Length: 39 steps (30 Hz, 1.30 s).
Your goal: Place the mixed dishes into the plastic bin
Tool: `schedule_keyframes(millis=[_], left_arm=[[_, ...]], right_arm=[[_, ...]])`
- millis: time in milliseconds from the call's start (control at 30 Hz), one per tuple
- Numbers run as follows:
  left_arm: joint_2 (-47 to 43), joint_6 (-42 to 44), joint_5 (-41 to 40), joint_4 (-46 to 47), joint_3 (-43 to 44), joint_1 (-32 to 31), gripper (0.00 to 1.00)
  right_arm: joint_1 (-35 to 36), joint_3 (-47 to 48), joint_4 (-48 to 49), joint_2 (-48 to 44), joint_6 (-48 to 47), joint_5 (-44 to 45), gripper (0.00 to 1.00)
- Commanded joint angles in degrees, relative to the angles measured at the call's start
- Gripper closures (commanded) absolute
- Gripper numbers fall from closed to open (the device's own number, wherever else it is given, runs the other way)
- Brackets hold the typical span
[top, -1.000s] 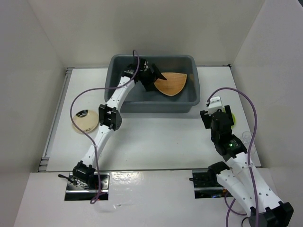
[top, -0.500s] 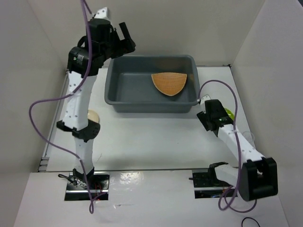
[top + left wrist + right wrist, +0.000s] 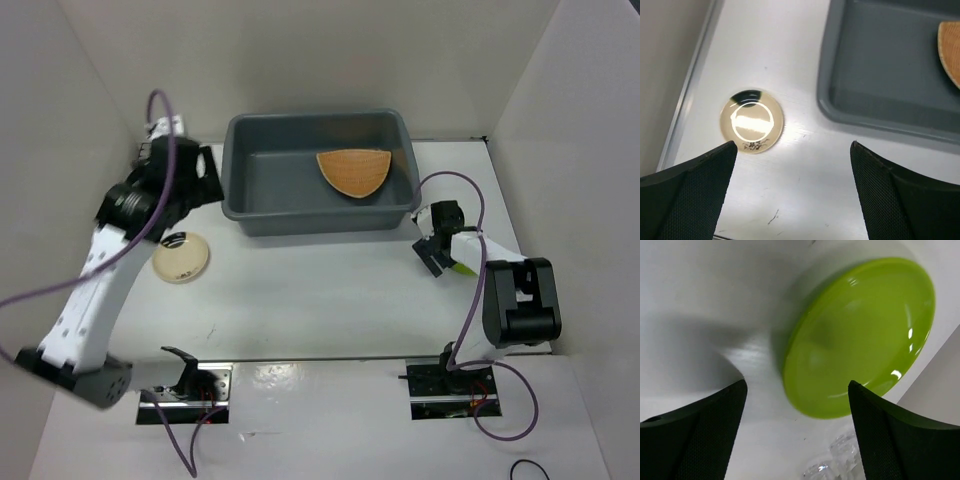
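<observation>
Only the plate (image 3: 353, 172) lies in the bin (image 3: 300, 222); saucer (image 3: 752, 121), green dish (image 3: 860, 335) and glass (image 3: 837, 462) sit on the table (image 3: 320, 290), left gripper (image 3: 792, 145) and right gripper (image 3: 796, 384) both spread, empty

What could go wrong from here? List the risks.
1. The right gripper is open low over a green plate; the glass lies close by and could get knocked.
2. The saucer lies flat, so the open left gripper may slide it rather than lift it.
</observation>
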Motion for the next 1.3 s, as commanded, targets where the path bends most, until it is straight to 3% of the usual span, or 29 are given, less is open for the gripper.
schedule_keyframes(millis=[0,167,267,300,433,500,667,933,1100,1267], left_arm=[[-16.32,0.41,-0.62,12.55,-9.94,1.55,0.00],[-19.94,0.41,-0.10,7.29,-13.30,3.41,0.00],[-20.55,0.41,-0.10,5.26,-14.61,3.93,0.00],[-21.43,-0.20,-0.10,5.26,-14.62,4.54,0.00],[-23.98,-0.20,-0.10,6.66,-16.20,5.86,0.00],[-24.51,-0.20,-0.10,7.19,-16.20,5.87,0.00],[-24.51,0.85,-0.62,7.19,-17.34,7.53,0.00],[-26.36,0.85,4.99,12.90,-23.05,8.67,0.00],[-22.59,-1.96,11.66,13.43,-25.34,11.83,0.00],[-17.58,-1.26,28.44,11.51,-26.48,18.07,0.00]], right_arm=[[-2.60,2.86,3.50,3.45,-1.48,-2.09,0.14],[-4.45,2.24,5.17,4.51,-4.56,-4.03,0.25],[-5.68,2.24,4.65,5.56,-5.88,-5.87,0.42],[-5.69,2.85,4.12,5.56,-6.49,-5.88,0.57],[-5.69,3.55,1.93,5.56,-6.50,-6.49,1.00],[-6.57,4.60,-1.31,4.61,-6.50,-8.33,1.00],[-7.44,11.28,-5.81,-7.60,-3.34,-11.85,1.00],[2.82,28.77,-7.67,-15.44,-2.45,-8.78,1.00],[17.57,33.52,-1.69,-10.63,-5.88,-6.76,1.00],[22.08,41.68,1.73,2.20,-8.07,-11.32,1.00]])
